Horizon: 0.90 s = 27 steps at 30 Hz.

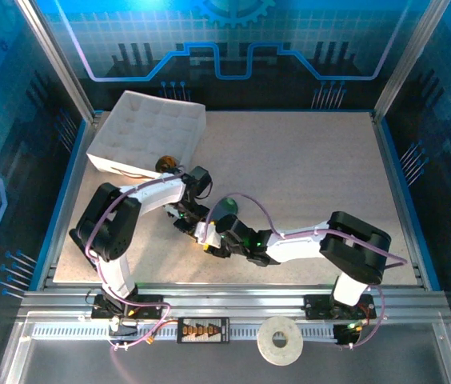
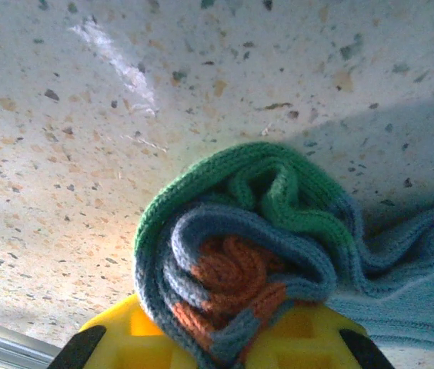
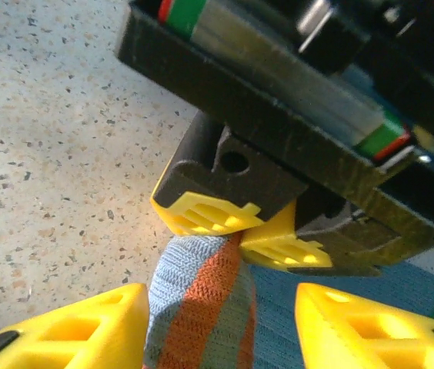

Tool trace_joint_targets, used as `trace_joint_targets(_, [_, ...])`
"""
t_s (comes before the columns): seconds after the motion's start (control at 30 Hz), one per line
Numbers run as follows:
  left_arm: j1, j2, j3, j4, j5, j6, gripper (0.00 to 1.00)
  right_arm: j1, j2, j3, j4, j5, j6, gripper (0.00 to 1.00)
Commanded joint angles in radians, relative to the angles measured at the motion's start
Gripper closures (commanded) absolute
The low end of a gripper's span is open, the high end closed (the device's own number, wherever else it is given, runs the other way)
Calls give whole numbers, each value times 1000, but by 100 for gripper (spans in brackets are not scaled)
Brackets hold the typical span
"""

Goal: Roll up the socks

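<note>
Speckled table (image 1: 305, 160), near middle: your grippers meet nose to nose. Left gripper (image 2: 213, 342) clenched on rolled end of blue-grey sock (image 2: 240, 231). Right gripper (image 3: 221, 323) released, fingers (image 3: 86, 323) straddling same roll, so better placed for next tuck; unrolled length trails toward it.

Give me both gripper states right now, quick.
Left gripper: shut on the blue-grey sock.
Right gripper: open, its fingers either side of the same sock.
</note>
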Motion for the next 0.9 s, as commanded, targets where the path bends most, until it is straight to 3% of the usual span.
trace_joint_targets(0.0, [-13, 64, -44, -72, -14, -20, 100, 8, 45, 15, -1, 39, 13, 56])
trace_joint_targets(0.3, [-11, 37, -47, -53, 4, -17, 100, -5, 79, 11, -49, 47, 51, 86])
trace_joint_targets(0.47, [-9, -33, -65, -30, 8, -35, 97, -23, 94, 18, -121, 49, 86, 97])
trace_joint_targets(0.6, [-5, -116, -80, -20, 5, -49, 76, -59, 88, -1, -155, -28, 140, 100])
trace_joint_targets(0.73, [13, -211, -107, 25, -4, -63, 39, -101, 88, -26, -175, -154, 190, 100])
trace_joint_targets(0.87, [42, -305, -150, 70, -38, -68, 18, -154, 105, -45, -183, -262, 247, 100])
